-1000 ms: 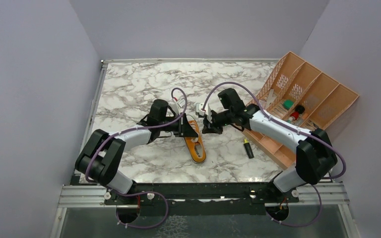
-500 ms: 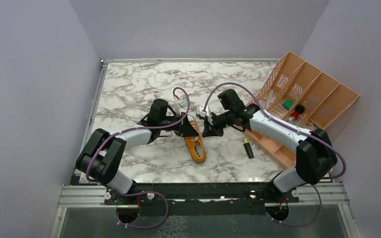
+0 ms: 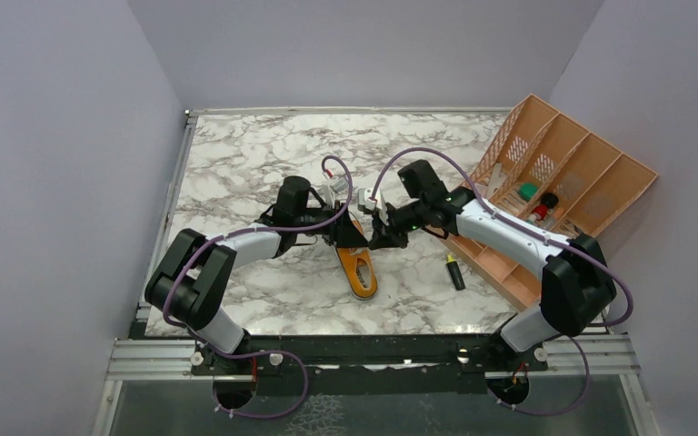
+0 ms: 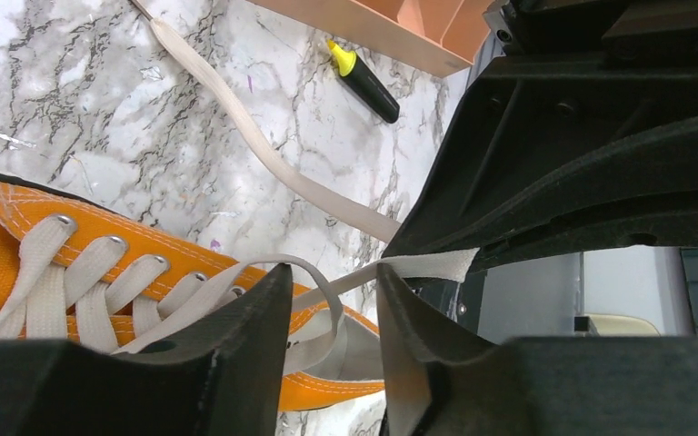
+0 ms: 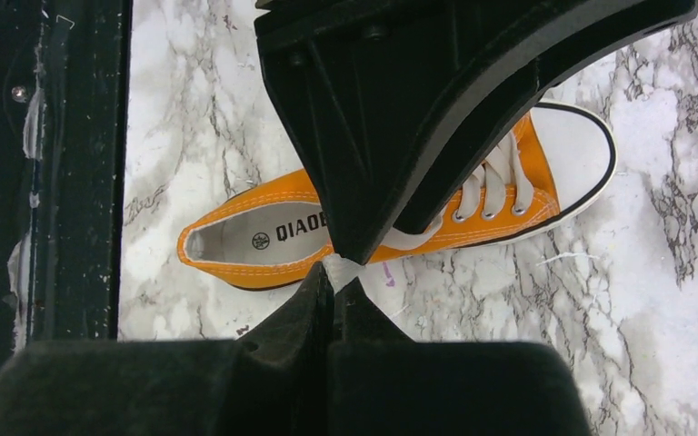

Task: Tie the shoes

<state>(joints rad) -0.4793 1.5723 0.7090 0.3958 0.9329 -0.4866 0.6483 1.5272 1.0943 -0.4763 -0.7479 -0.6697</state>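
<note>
shoe (image 3: pixel 356 268) lies mid-bench (image 3: pixel 236 154), laced but no bow visible: right end effector (image 5: pixel 334 277) clenched on a lace (image 4: pixel 427 265) end, left end effector (image 4: pixel 332 300) released around a slack loop, so tying remains.

Marble worktop (image 3: pixel 236 154): orange shoe (image 3: pixel 357 268) mid-front, loose lace (image 4: pixel 236 118) trailing on surface, highlighter (image 3: pixel 454 272) just right, rack (image 3: pixel 509 136) at right edge.

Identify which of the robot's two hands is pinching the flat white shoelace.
The right black hand: it is clamped shut on the end of the flat white shoelace. The left black hand stands open.
</note>
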